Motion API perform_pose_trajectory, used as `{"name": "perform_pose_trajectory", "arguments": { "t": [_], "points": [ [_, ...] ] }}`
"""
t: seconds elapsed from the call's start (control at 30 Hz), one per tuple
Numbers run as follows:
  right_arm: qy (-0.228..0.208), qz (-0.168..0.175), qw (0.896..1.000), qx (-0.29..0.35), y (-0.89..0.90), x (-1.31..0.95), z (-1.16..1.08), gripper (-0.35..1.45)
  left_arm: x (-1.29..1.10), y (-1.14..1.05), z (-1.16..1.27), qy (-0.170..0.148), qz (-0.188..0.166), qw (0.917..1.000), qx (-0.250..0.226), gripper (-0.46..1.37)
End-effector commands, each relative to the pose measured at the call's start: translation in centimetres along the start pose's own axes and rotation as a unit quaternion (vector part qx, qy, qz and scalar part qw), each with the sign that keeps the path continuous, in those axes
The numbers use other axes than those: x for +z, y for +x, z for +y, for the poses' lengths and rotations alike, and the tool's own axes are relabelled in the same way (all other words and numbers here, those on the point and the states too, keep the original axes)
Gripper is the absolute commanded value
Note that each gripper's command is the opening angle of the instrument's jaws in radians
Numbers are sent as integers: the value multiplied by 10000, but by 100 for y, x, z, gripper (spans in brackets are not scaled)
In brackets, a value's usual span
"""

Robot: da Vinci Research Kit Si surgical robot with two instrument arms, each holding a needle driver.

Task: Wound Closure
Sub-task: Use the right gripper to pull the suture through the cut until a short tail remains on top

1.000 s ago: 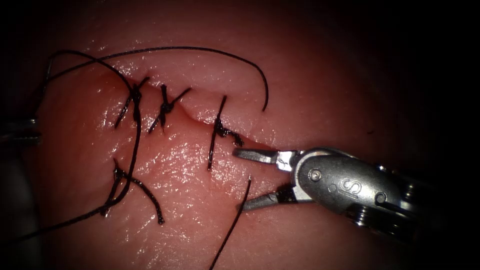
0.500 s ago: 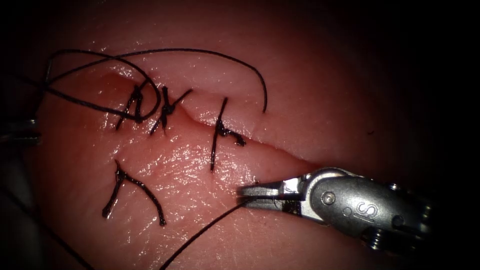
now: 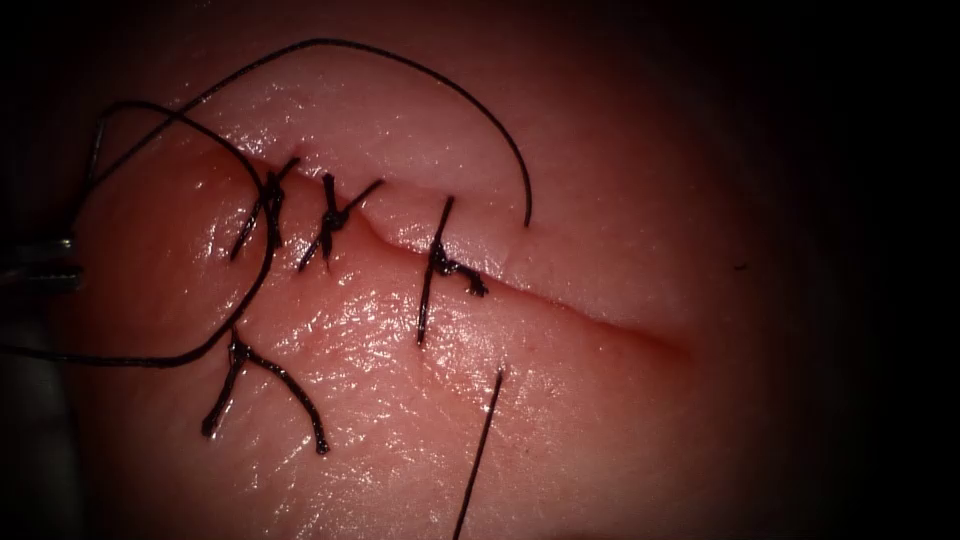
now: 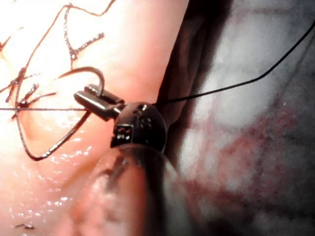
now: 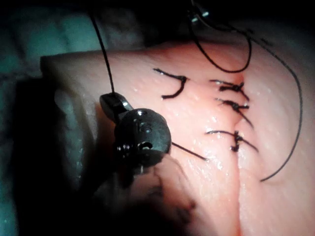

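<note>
The cut (image 3: 600, 318) runs across the tissue (image 3: 400, 430), with three stitches (image 3: 435, 262) closing its left part. My left tool (image 3: 40, 262) sits at the tissue's left edge. Its jaws (image 4: 81, 97) are shut on the curved needle (image 4: 86, 70), gripping near one end of the arc, and the needle is out of the tissue. My right tool (image 5: 109, 101) is shut on the thread (image 5: 101, 49). A straight strand (image 3: 478, 455) leaves the tissue below the cut. On the far side of the cut, the thread enters the tissue (image 3: 527, 220).
A wide loop of thread (image 3: 255, 270) lies over the leftmost stitch and trails off to the left. A forked, knotted piece of thread (image 3: 250, 365) rests on the tissue below that loop. White gauze with red fluid (image 4: 256, 147) lies beside the tissue.
The right tool's jaws shut on the strand below the cut, then drew back out of the endoscope view. The thread loop at the left changed shape.
</note>
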Motion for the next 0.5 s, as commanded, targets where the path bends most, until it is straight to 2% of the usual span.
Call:
{"name": "perform_pose_trajectory", "arguments": {
  "t": [0.03, 0.5],
  "points": [
    [100, 11, 9999, 12, 2, 8, -3, -35, 0, 0, 1, -50, -5, 10000, 1, -35],
    [746, 9, 9972, 71, 8, 47, -27, -35, 0, 0, 1, -51, -4, 10000, 1, -35]
  ]
}}
